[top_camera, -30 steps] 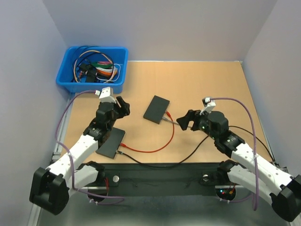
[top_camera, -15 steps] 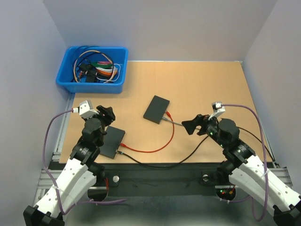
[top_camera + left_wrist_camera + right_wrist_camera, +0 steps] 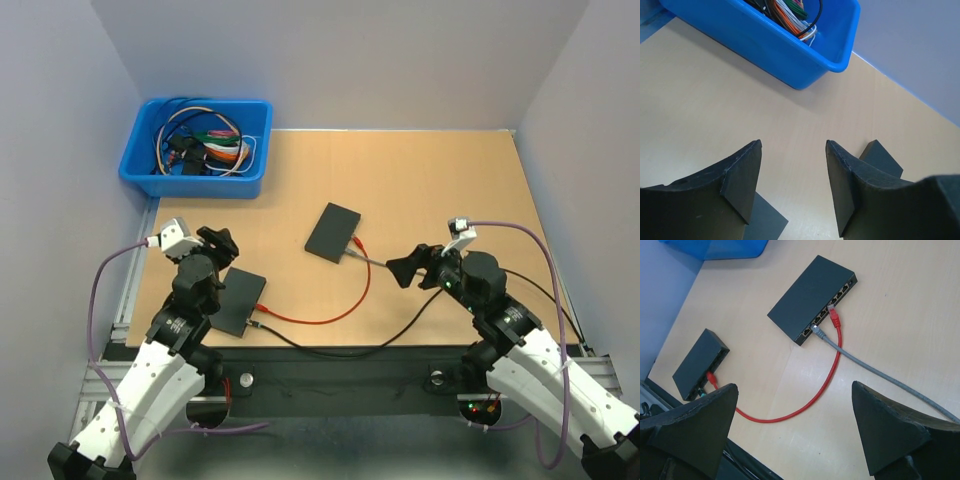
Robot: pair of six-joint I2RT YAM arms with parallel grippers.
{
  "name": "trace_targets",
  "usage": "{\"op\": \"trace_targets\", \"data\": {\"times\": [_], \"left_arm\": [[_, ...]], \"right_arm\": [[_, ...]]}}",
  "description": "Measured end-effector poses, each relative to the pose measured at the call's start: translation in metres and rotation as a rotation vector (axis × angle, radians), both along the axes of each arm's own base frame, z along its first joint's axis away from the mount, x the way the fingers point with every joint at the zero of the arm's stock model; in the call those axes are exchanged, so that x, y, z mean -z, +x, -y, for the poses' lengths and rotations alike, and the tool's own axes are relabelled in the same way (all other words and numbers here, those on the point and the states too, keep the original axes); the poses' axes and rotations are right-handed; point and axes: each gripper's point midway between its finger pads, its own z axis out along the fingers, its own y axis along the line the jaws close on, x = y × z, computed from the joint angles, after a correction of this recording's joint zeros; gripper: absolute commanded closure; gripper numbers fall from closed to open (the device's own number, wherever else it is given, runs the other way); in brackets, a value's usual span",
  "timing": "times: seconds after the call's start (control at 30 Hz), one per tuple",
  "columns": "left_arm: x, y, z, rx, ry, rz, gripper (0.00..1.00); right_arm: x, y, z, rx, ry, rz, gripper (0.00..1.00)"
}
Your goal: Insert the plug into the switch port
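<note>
Though between pale walls [image 3: 330,60], tan tabletop [image 3: 430,170].

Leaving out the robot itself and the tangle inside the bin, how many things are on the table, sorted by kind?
Switches: 2 (far switch, near switch)
Cables: 3 (red cable, grey cable, black cable)
Bin: 1
Total: 6

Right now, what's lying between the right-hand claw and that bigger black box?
A grey cable, plugged into the switch, runs back toward the open right gripper, with a red cable looping beside it; the right wrist view shows this best.
</note>
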Motion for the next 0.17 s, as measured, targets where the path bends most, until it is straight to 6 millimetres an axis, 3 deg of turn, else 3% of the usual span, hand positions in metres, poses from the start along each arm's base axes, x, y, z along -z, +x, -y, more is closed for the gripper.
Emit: {"op": "trace_targets", "data": {"times": [0.17], "left_arm": [[-0.0004,-0.0009,-0.0078,-0.045,0.001,0.003,0.35]], "right_arm": [[0.0011,0.0002,-0.0001,-0.002,-0.005,-0.001,0.0]]}}
